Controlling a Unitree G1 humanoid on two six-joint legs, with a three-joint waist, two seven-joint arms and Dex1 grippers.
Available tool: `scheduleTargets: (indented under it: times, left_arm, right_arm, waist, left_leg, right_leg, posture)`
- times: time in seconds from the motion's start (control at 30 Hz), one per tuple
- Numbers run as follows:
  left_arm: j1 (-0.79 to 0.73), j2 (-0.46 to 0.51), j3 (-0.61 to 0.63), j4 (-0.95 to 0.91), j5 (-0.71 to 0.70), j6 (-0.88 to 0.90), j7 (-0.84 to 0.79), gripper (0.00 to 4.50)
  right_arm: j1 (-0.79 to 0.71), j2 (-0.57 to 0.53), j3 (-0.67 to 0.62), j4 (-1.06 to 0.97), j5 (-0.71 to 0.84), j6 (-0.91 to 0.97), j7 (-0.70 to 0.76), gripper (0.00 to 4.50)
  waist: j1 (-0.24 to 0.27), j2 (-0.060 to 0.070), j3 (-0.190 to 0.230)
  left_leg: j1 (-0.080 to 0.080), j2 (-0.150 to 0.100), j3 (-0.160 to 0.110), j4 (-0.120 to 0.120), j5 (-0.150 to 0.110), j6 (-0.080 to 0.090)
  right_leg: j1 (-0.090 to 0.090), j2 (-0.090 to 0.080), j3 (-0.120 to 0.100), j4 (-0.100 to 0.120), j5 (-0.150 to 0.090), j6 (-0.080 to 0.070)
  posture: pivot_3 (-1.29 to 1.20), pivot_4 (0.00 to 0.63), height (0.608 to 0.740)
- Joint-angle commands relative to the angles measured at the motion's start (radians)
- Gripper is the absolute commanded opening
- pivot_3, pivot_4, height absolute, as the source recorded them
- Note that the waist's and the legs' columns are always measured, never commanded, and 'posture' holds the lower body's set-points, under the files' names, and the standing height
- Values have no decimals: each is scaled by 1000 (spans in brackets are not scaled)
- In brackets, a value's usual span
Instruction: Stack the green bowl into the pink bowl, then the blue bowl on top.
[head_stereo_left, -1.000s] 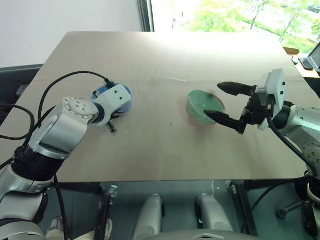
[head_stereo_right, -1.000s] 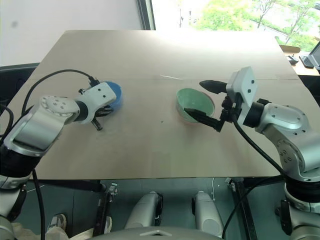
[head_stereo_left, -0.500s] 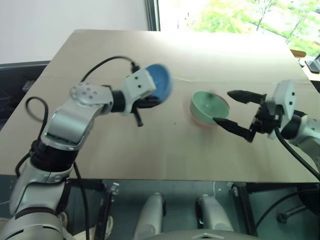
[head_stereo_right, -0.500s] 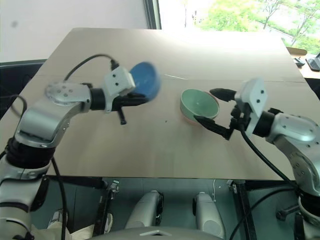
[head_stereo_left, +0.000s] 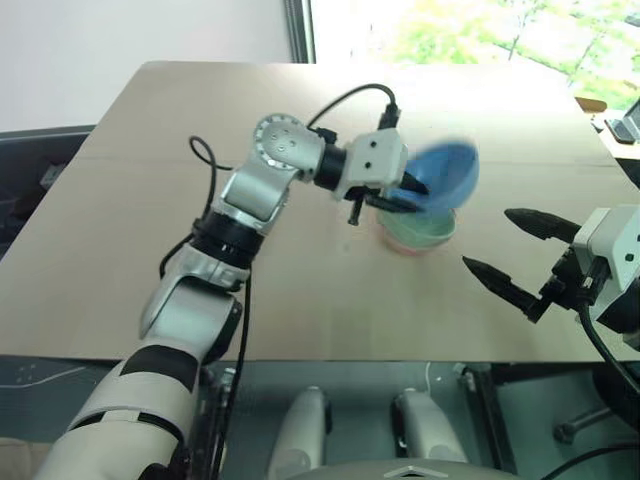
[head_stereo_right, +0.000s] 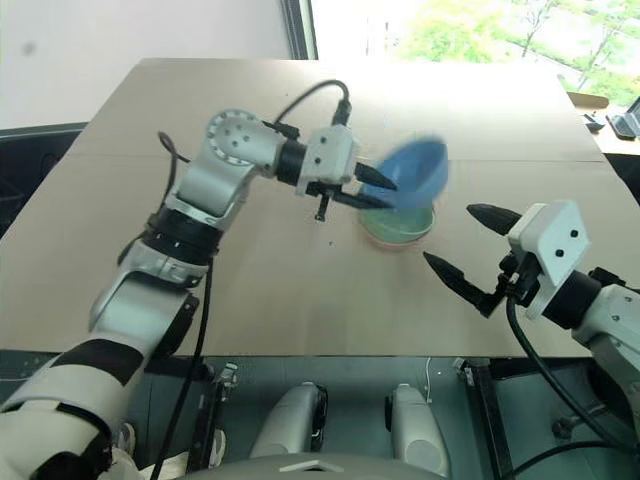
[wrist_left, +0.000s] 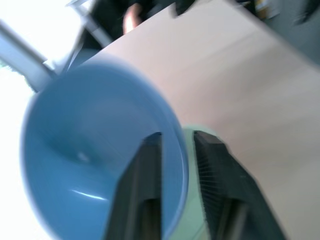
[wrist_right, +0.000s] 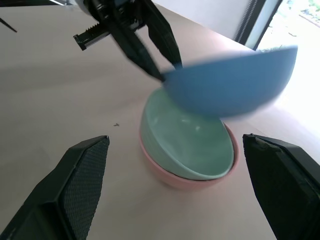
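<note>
The bright sky-blue plastic bowl (head_stereo_left: 443, 177), its rim pinched by the left claw (head_stereo_left: 412, 194), hangs tilted over the mint-green bowl (wrist_right: 187, 142) nested in the salmon-pink bowl (wrist_right: 175, 177), while the right claw (head_stereo_left: 518, 254) gapes empty nearby.

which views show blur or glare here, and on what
Both eye views: the sky-blue plastic bowl is smeared at its far rim, and the window is washed out. Left wrist view: soft throughout. Right wrist view: the bowl's edge smears; the mint-green bowl is sharp.
</note>
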Motion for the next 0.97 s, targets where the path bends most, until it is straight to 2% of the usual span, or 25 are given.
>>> scheduleTargets:
  times: [0.03, 0.1, 0.27, 0.33, 0.4, 0.53, 0.6, 0.67, 0.8, 0.97]
  left_arm:
    - [-40, 4, 83, 23, -32, 1, 6, 3019]
    - [-21, 29, 115, -8, -51, 59, 10, 3730]
    - [114, 98, 232, -128, -98, 181, 112, 3730]
    - [185, 139, 276, -205, -136, 265, 129, 4233]
    - [285, 170, 331, -270, -152, 273, 173, 4455]
    - [493, 220, 419, -417, -177, 350, 271, 4455]
    - [668, 303, 495, -520, -207, 421, 268, 4455]
    - [782, 360, 568, -592, -235, 458, 271, 4455]
    - [862, 416, 650, -622, -289, 501, 276, 4455]
    - [884, 428, 647, -610, -312, 514, 282, 4455]
  right_arm:
    - [13, -16, -18, -31, 0, -15, -18, 4500]
    - [24, -30, -1, -20, -31, -21, -19, 4500]
    - [23, -53, 43, 74, -97, -84, 31, 4500]
    - [5, -61, 50, 141, -121, -107, 46, 4500]
    - [-11, -58, 49, 204, -112, -126, 77, 4500]
    - [4, -66, 60, 271, -158, -200, 137, 4500]
    - [28, -54, 26, 296, -175, -216, 137, 4500]
    - [74, -46, -26, 303, -162, -217, 160, 4500]
    - [149, -53, -75, 306, -161, -239, 210, 4500]
    - [142, -57, -96, 304, -148, -228, 214, 4500]
  waist:
    - [-5, 0, 0]
    - [-8, 0, 0]
    - [-12, 0, 0]
    - [-11, 0, 0]
    - [-13, 0, 0]
    - [-7, 0, 0]
    - [-6, 0, 0]
    - [-10, 0, 0]
    - [10, 0, 0]
    - [17, 1, -1]
  left_leg:
    - [0, 0, 0, 0, 0, 0]
    - [0, 0, 0, 0, 0, 0]
    - [1, 1, 0, 0, 0, 0]
    - [1, 1, 0, 0, 0, 0]
    - [1, 1, 0, 0, 0, 0]
    - [2, 2, 1, 0, 0, 0]
    - [2, 2, 1, 0, 0, 0]
    - [2, 2, 1, 0, 0, 0]
    - [2, 3, 0, -1, 0, 0]
    - [11, 2, 0, 0, 0, 0]
  right_leg:
    - [0, 0, 0, 0, 0, 0]
    - [0, 0, 0, 0, 0, 0]
    - [1, 0, 0, 1, 0, 0]
    - [1, 0, 0, 1, 0, 0]
    - [1, 0, 0, 1, 0, 0]
    - [1, 0, 0, 1, 0, 0]
    - [2, 0, 0, 0, 0, 0]
    - [1, 0, 1, 0, 0, 0]
    - [2, -1, -1, 0, 0, 0]
    - [13, -1, -2, -3, 0, 0]
  posture:
    - [0, 150, 740]
    - [0, 150, 740]
    - [0, 150, 740]
    - [0, 150, 740]
    - [0, 150, 740]
    - [0, 150, 740]
    - [0, 150, 740]
    - [0, 150, 740]
    - [0, 150, 740]
    - [0, 150, 740]
